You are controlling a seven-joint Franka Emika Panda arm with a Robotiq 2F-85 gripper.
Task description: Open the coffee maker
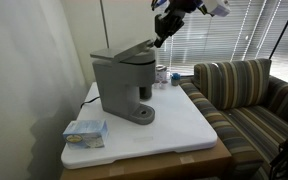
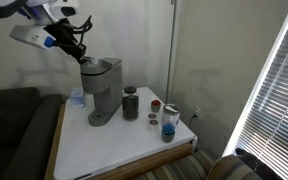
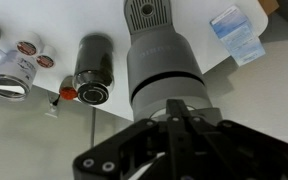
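On the white table [image 1: 189, 125] by the striped sofa [image 1: 249, 85], the coffee maker [image 1: 119, 85] looks heavy & rigid w/ a smooth hinged lid [image 1: 134, 50], so take its front lip, where your gripper [image 1: 162, 38] sits, can't tell if clamped

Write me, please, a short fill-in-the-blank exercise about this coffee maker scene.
1. The coffee maker stands on a ____ tabletop.
2. The couch beside it has a ____ pattern.
3. The jaws are up at the machine's hinged ____, not down at its drip base.

Missing words: white; striped; lid.
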